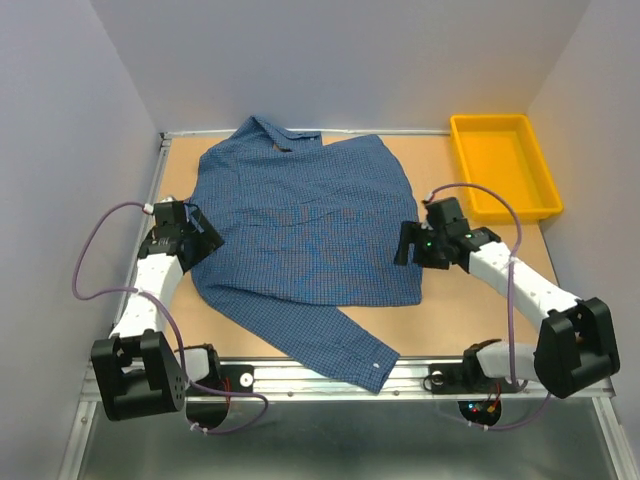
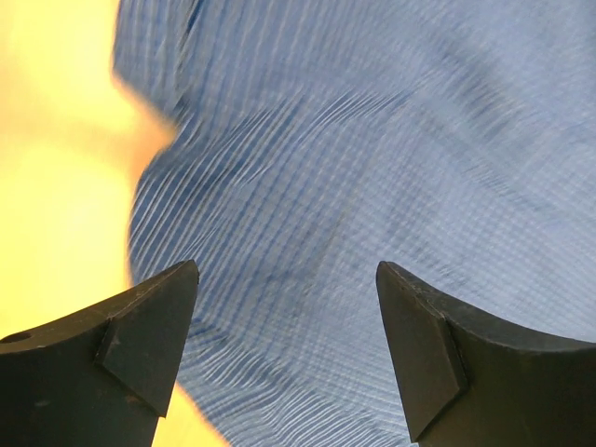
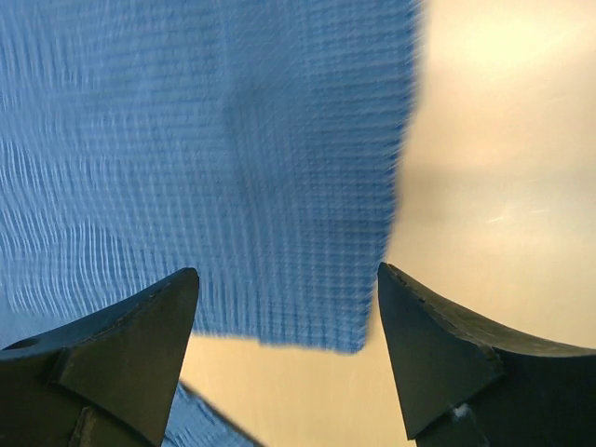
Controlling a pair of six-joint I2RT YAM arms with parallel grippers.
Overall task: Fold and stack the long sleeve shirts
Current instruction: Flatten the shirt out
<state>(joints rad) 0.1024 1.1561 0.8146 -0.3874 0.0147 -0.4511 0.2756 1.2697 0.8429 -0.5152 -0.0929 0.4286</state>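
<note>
One blue checked long sleeve shirt (image 1: 310, 225) lies face down and spread flat on the table, collar at the far side. One sleeve (image 1: 320, 345) runs diagonally toward the near edge, its cuff reaching the metal rail. My left gripper (image 1: 208, 240) is open and empty over the shirt's left edge; its wrist view shows wrinkled cloth (image 2: 354, 168) between the fingers. My right gripper (image 1: 408, 245) is open and empty over the shirt's right edge; its wrist view shows the cloth's lower right corner (image 3: 279, 214).
A yellow bin (image 1: 503, 165) stands at the far right of the wooden table (image 1: 470, 320). A metal rail (image 1: 300, 375) runs along the near edge. White walls enclose the left, back and right sides.
</note>
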